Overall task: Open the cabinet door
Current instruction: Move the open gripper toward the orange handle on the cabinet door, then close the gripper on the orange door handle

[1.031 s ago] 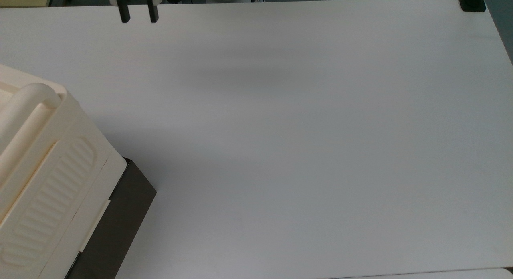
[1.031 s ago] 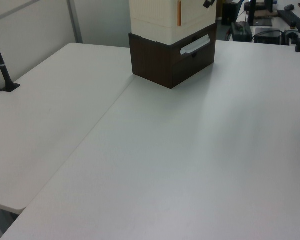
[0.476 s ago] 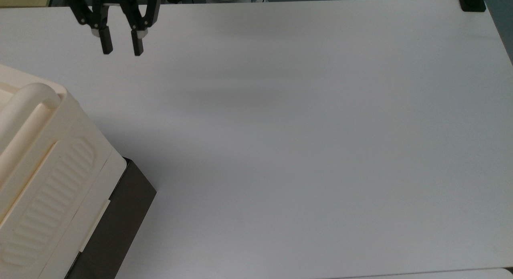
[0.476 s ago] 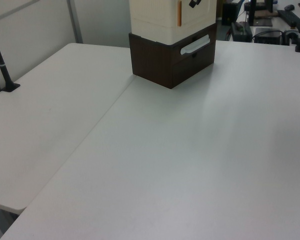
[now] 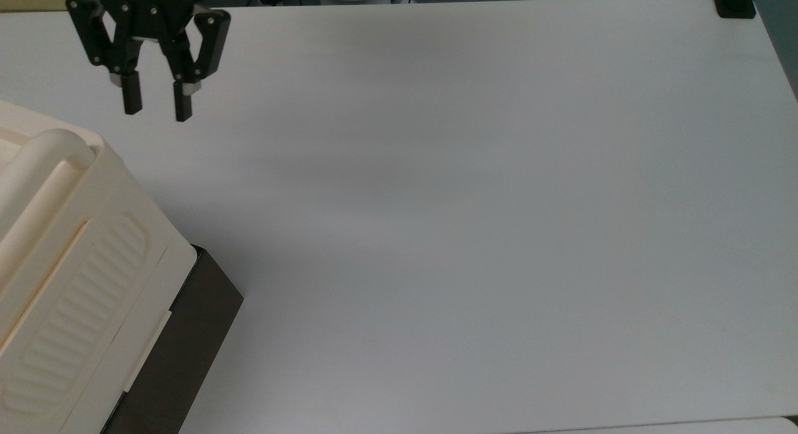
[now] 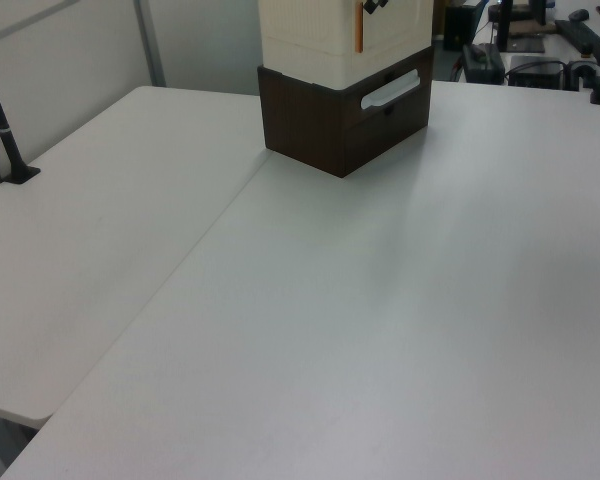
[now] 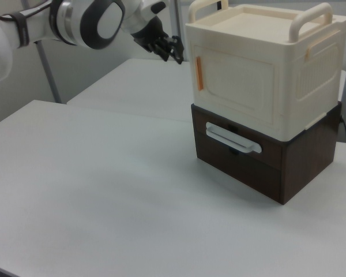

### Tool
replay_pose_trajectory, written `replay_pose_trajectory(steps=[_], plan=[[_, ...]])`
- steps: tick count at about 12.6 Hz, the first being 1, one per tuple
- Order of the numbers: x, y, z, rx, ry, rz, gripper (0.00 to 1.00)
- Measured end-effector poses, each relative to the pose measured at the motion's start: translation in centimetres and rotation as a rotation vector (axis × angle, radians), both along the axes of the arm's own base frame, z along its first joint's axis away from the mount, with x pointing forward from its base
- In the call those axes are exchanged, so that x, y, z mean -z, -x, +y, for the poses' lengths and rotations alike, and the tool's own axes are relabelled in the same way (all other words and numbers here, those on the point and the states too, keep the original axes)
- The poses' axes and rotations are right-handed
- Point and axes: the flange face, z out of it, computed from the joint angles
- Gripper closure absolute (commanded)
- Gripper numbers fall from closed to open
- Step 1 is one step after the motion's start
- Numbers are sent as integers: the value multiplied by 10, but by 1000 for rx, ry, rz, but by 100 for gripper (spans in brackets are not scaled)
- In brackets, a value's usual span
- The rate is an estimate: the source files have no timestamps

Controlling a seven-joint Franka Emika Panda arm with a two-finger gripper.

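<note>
The cabinet (image 7: 265, 86) stands on its dark base (image 7: 265, 158) at the bench's corner, in the right view's right half and at the top view's lower left. Its door (image 7: 236, 83), the flat cream panel with a recessed field, faces the open bench in the right view and appears shut flush. An orange strip (image 7: 199, 74) runs down the door's edge at the right view's left.

The step in hand is judged to be the approach. The hand (image 5: 156, 110) hangs released, fingers apart and grasping nothing, clear of the cabinet and just beside its top corner in the right view.

The next move likely calls for bringing a finger to the door's free edge, probably by the orange strip, then swinging outward.

The bench (image 5: 467, 203) is bare in front of the door. Bench edges lie close behind the cabinet.
</note>
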Motion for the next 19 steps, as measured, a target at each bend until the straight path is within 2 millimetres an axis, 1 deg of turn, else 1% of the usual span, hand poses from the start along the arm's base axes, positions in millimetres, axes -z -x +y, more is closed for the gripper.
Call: replay_pose_trajectory(steps=[1, 3, 5, 10, 14, 18, 19], plan=[[3, -2, -8, 14, 3, -7, 49], [8, -6, -18, 32, 9, -29, 49], [14, -10, -24, 44, 10, -36, 48], [18, -16, -32, 60, 21, -82, 48], [18, -17, -34, 63, 25, -98, 48], [25, -22, -35, 63, 29, -107, 48], [27, -23, -35, 63, 28, -105, 50]])
